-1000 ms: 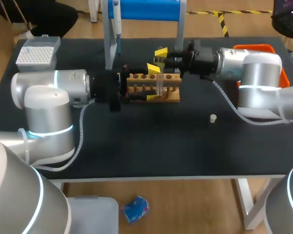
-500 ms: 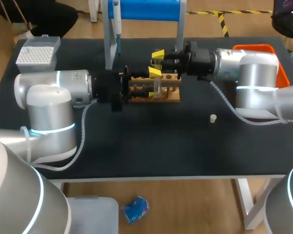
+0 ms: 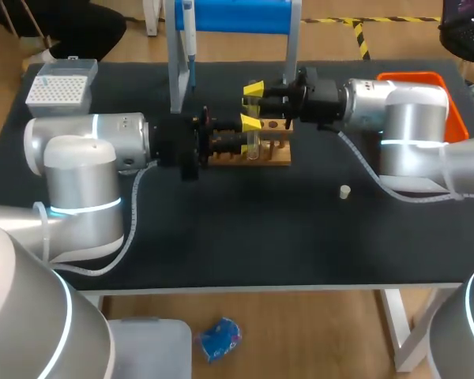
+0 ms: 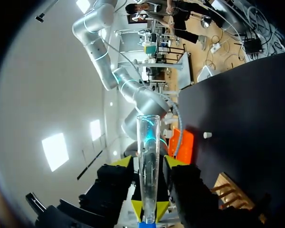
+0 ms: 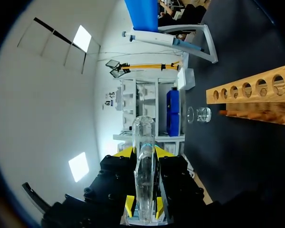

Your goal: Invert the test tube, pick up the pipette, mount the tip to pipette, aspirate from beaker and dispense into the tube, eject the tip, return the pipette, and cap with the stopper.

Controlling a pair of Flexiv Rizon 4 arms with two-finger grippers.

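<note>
Our left gripper (image 4: 148, 162) is closing on the test tube (image 4: 147, 137) just over the wooden rack (image 3: 280, 158), far-centre, and our right gripper (image 5: 143, 152) seemingly pinches it. It is likely thin glass: light, slick, fragile. We'd grip mid-barrel, gently, never the rim.

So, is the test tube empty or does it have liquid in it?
Looks empty: the test tube is clear along its whole length in both wrist views, no liquid line.
</note>
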